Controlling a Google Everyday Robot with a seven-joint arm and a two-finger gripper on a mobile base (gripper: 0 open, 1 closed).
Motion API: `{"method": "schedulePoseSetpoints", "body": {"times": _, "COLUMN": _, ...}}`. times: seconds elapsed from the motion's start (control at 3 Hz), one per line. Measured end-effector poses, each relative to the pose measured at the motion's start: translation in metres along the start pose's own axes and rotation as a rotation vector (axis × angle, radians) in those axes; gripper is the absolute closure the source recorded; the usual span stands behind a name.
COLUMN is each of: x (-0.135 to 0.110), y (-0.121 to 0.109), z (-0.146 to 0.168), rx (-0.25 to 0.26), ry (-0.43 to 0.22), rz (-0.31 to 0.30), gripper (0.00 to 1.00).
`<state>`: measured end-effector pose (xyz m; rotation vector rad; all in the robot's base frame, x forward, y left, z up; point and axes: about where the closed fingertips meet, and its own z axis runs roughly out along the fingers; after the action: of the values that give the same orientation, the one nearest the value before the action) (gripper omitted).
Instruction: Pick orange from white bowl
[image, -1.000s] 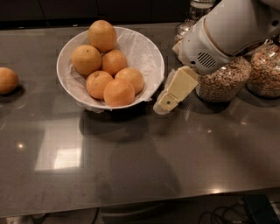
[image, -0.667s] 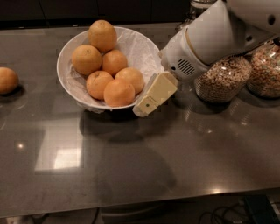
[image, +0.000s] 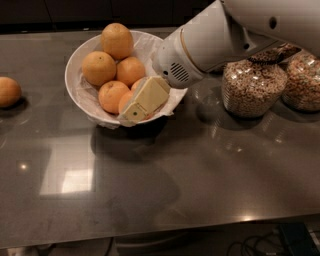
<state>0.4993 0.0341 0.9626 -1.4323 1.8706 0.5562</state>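
Observation:
The white bowl (image: 75, 92) with a crinkled paper lining stands at the back left of the dark counter. It holds several oranges: one on top at the back (image: 117, 40), one at the left (image: 98, 67), one in the middle (image: 131, 70) and one at the front (image: 112, 96). Another orange (image: 126, 101) at the front right is mostly hidden. My cream gripper (image: 134, 112) reaches in from the right over the bowl's front right rim, in front of that hidden orange. Whether it touches the orange cannot be told.
A lone orange (image: 9, 91) lies on the counter at the far left. Two glass jars of cereal (image: 252, 87) (image: 302, 80) stand at the right, behind my white arm (image: 210, 40). The counter's front edge (image: 160, 227) runs along the bottom.
My gripper has moved left, from beside the bowl's right side to over its front right rim, and now covers the front right orange.

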Motion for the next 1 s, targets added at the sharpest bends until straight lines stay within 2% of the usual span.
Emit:
{"method": "schedulePoseSetpoints", "body": {"times": 0.33, "x": 0.0, "y": 0.0, "z": 0.0, "rx": 0.0, "ry": 0.0, "rz": 0.0, "gripper": 0.0}}
{"method": "schedulePoseSetpoints", "body": {"times": 0.67, "x": -0.004, "y": -0.009, "z": 0.007, "rx": 0.045, "ry": -0.038, "rz": 0.053, "gripper": 0.0}}
{"method": "schedulePoseSetpoints", "body": {"times": 1.0, "x": 0.002, "y": -0.02, "z": 0.008, "rx": 0.15, "ry": -0.048, "rz": 0.156, "gripper": 0.0}}
